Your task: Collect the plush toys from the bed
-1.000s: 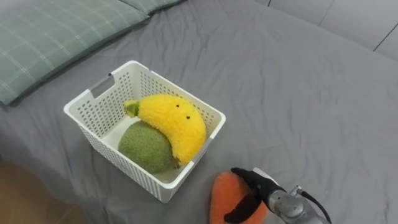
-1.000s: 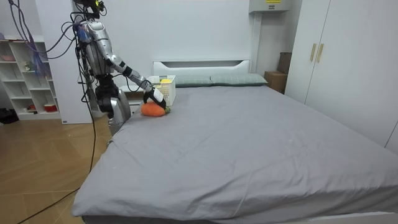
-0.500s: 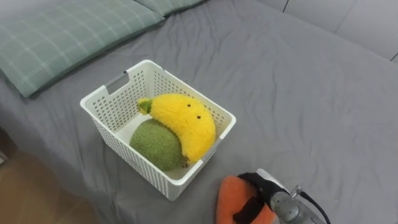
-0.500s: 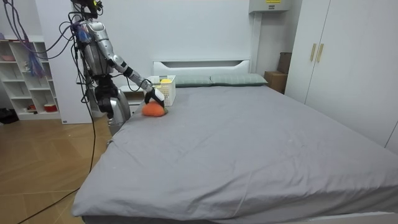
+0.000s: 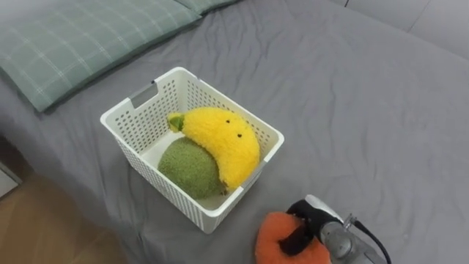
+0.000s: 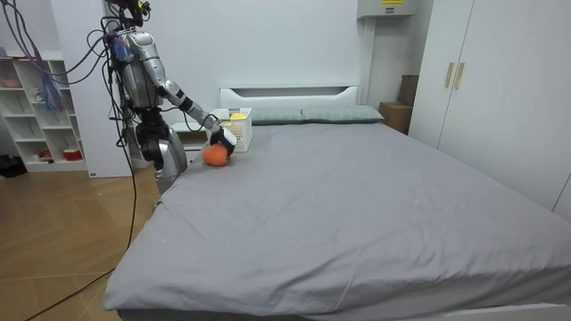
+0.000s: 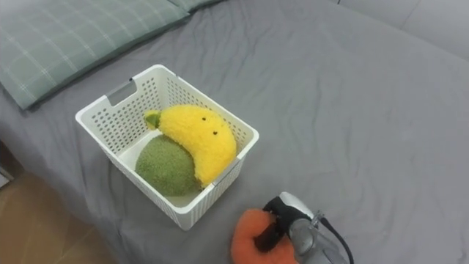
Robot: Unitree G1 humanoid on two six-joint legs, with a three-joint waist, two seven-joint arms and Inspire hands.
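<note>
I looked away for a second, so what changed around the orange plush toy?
The right hand has curled its fingers tighter into the round orange plush toy, and the room view shows both shifted slightly to its left. The yellow plush banana and green plush ball lie in the white plastic basket as before.

Grey-sheeted bed [image 6: 357, 205], white headboard [image 6: 290, 92], green checked pillows [image 5: 80, 40]. White wall [image 6: 285, 40], white wardrobe [image 6: 500, 89], open shelf unit [image 6: 36, 111], wood floor [image 6: 62, 245].
</note>
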